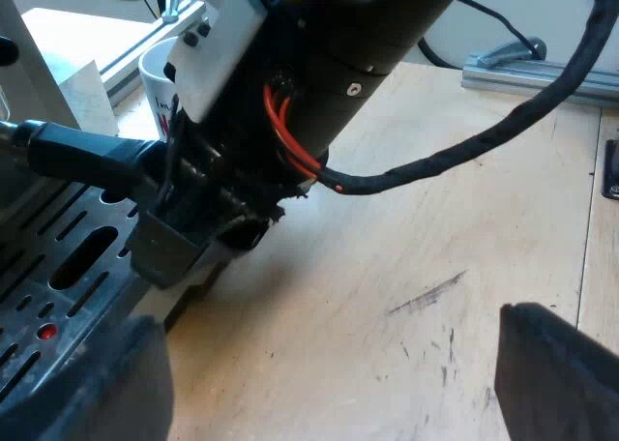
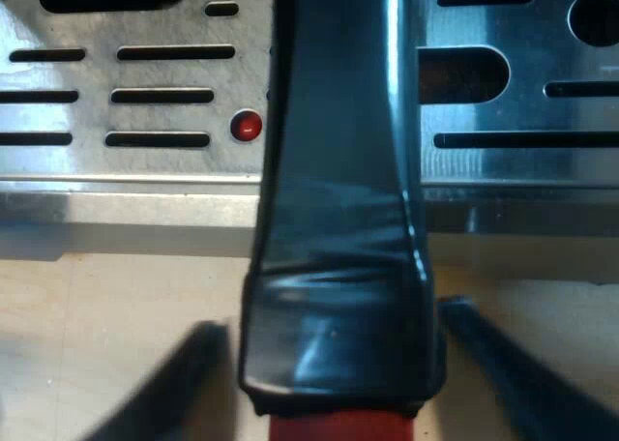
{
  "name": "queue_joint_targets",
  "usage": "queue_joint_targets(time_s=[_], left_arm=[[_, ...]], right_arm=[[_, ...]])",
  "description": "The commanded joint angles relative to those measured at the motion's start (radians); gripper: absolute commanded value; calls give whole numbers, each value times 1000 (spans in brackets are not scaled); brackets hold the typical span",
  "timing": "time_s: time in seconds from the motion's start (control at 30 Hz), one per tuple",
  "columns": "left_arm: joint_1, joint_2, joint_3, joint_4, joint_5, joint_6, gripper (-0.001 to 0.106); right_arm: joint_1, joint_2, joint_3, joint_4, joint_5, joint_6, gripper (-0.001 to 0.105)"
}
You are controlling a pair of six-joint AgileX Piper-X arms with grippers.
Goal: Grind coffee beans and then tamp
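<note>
Espresso machine (image 2: 145, 73) is presenting its slotted drip tray (image 1: 58, 267), which is butting against the wooden surface (image 1: 406, 267). The right arm is doing the work. The right gripper (image 2: 334, 323) is pinching the holder's dark handle (image 2: 338, 170), with its fingers (image 2: 503, 383) pressing in at 3 and 9 o'clock of it. The handle's long axis is running 12 to 6 between them: the 12 end is heading over the tray toward the machine, and the red end (image 2: 338, 429) is pointing at the wrist. Can't tell whether the holder is locked in or loaded.

The left gripper (image 1: 329, 320) is hanging over bare surface, well apart from the handle, fingers spread and carrying nothing.

Judgement: the coming move is turning on that 12–6 axis, either a twist around it or a pull along it, and the right arm is the nearer one.

The mug (image 1: 155, 73) is standing beyond the right arm, near the machine, with its inside hidden. The small red float (image 2: 247, 126) is poking up from the tray just beside the handle.
</note>
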Motion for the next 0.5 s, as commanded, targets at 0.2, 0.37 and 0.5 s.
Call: queue_joint_targets(time_s=[0.2, 0.37, 0.5], left_arm=[[-4, -5, -5, -3, 1, -3, 71], [-4, -5, -5, -3, 1, -1, 71], [-4, -5, -5, -3, 1, -1, 71]], right_arm=[[6, -5, -2, -6, 44, -12, 0], [47, -5, -2, -8, 115, -61, 0], [71, -5, -2, -11, 134, -64, 0]])
